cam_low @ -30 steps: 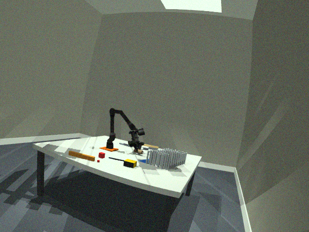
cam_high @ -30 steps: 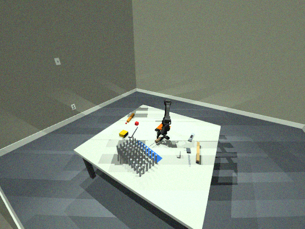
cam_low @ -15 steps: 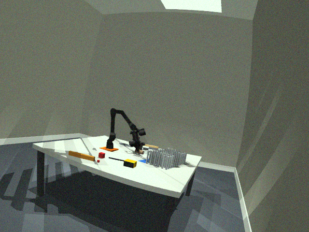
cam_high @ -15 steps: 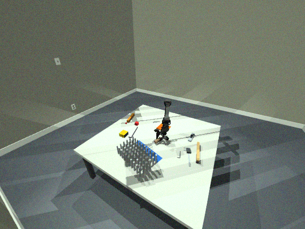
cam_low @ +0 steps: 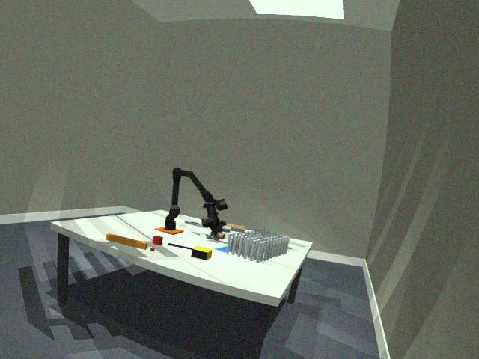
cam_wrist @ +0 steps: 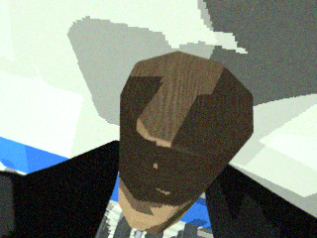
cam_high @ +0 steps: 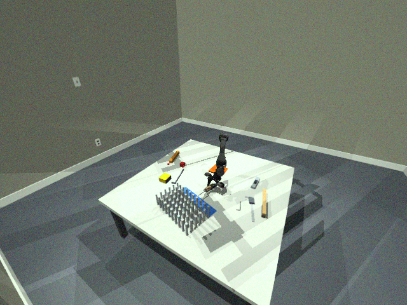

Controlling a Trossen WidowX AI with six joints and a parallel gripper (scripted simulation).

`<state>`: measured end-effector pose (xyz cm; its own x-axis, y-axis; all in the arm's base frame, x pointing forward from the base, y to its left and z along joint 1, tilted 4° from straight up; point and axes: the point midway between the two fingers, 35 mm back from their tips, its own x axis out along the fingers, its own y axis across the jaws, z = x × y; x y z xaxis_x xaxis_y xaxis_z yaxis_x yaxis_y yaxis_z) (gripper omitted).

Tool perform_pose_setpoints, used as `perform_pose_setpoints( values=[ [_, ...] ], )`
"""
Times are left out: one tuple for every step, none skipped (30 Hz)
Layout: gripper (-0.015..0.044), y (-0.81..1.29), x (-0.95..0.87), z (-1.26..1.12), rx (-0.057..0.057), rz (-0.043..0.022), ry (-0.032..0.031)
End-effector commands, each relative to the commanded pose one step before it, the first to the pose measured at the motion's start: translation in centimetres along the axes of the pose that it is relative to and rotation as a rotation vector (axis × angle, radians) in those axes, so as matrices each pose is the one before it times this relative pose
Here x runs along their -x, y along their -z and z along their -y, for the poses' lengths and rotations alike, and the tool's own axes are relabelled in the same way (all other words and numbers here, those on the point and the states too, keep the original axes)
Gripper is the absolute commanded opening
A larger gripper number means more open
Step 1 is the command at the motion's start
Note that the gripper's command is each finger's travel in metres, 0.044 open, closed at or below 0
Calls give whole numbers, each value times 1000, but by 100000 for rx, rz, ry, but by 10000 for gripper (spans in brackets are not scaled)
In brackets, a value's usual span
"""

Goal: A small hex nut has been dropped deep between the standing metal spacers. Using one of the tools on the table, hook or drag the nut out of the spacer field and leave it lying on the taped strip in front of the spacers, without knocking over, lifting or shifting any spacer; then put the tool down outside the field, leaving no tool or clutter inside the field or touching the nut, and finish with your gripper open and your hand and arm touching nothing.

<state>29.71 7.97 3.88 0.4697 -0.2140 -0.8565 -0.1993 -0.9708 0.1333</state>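
Observation:
My gripper [cam_high: 213, 185] [cam_low: 217, 232] [cam_wrist: 164, 158] is shut on the wooden handle [cam_high: 209, 187] [cam_low: 219, 235] [cam_wrist: 183, 114] of a tool, low over the table beside the blue strip. A thin shaft runs from the handle toward the strip in the top view; its tip is too small to make out. The blue taped strip [cam_high: 211, 210] [cam_low: 222, 249] [cam_wrist: 47, 159] lies along the near side of the spacers. The grey metal spacers [cam_high: 187, 229] [cam_low: 257, 251] stand upright in a dense field; they show only partly in the wrist view. The hex nut cannot be made out.
A yellow and black block [cam_high: 165, 177] [cam_low: 201, 251], a dark rod [cam_high: 177, 176], a red cube [cam_high: 182, 164] [cam_low: 157, 239] and an orange bar [cam_high: 173, 156] [cam_low: 126, 241] lie to one side. A grey object [cam_high: 255, 182], a dark block [cam_high: 251, 200] and a tan bar [cam_high: 264, 203] lie on the other.

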Motion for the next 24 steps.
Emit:
perform_pose_setpoints(
  values=[
    [0, 599, -37, 156, -101, -949, 574],
    [0, 70, -45, 0, 1, -8, 1],
    [0, 70, -45, 0, 1, -8, 1],
    [0, 70, -45, 0, 0, -8, 0],
    [0, 70, -45, 0, 0, -8, 0],
    [0, 70, -45, 0, 0, -8, 0],
    [0, 70, -45, 0, 0, -8, 0],
    [0, 70, -45, 0, 0, -8, 0],
    [0, 70, -45, 0, 0, -8, 0],
    [0, 70, -45, 0, 0, -8, 0],
    [0, 70, -45, 0, 0, -8, 0],
    [0, 70, -45, 0, 0, -8, 0],
    [0, 70, -45, 0, 0, -8, 0],
    [0, 70, -45, 0, 0, -8, 0],
    [0, 70, -45, 0, 0, -8, 0],
    [0, 70, -45, 0, 0, -8, 0],
    [0, 70, -45, 0, 0, -8, 0],
    [0, 70, -45, 0, 0, -8, 0],
    [0, 70, -45, 0, 0, -8, 0],
    [0, 70, -45, 0, 0, -8, 0],
    [0, 70, -45, 0, 0, -8, 0],
    [0, 70, -45, -1, 0, -8, 0],
    [0, 70, -45, -1, 0, -8, 0],
    [0, 70, -45, -1, 0, -8, 0]
  ],
)
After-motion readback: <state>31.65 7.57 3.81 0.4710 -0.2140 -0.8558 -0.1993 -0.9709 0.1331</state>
